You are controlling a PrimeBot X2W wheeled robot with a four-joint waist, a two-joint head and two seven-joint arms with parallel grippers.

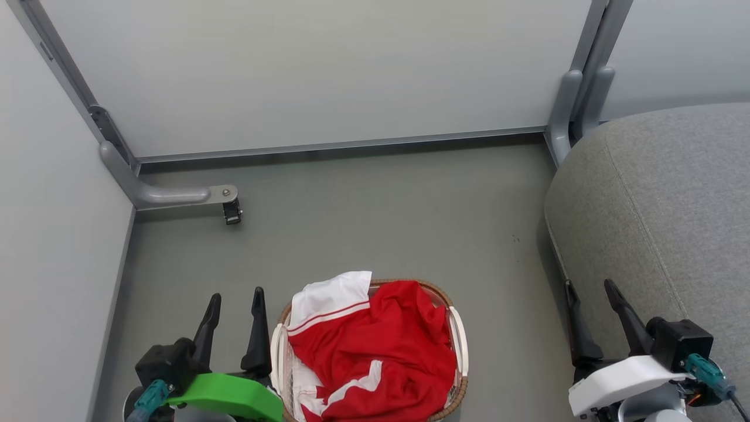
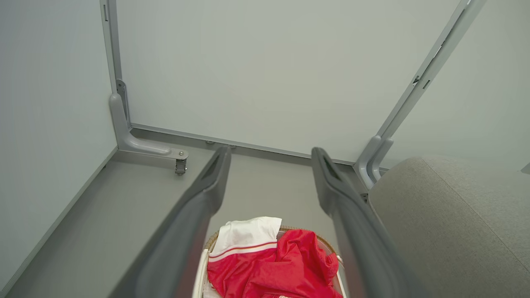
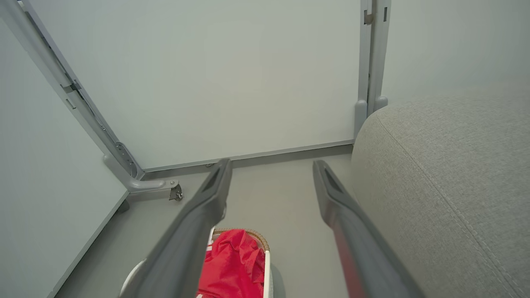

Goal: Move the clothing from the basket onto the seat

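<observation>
The red clothing [image 1: 381,346] with white panels lies bunched in the cream basket [image 1: 460,334] on the floor at the bottom centre. It also shows between the fingers in the left wrist view as clothing [image 2: 273,265], and as clothing [image 3: 234,265] low in the right wrist view. My left gripper [image 1: 236,296] stands open just left of the basket, holding nothing. My right gripper [image 1: 590,286] is open as well, empty, at the left edge of the grey seat [image 1: 662,211] on the right. The seat [image 2: 447,223] and seat [image 3: 447,182] fill the right side of both wrist views.
Pale partition panels close off the back and left, on grey frames. A grey foot with a caster [image 1: 232,212] juts onto the floor at the left. A grey post [image 1: 571,111] stands by the seat's far corner. Grey floor [image 1: 381,217] lies between basket and panels.
</observation>
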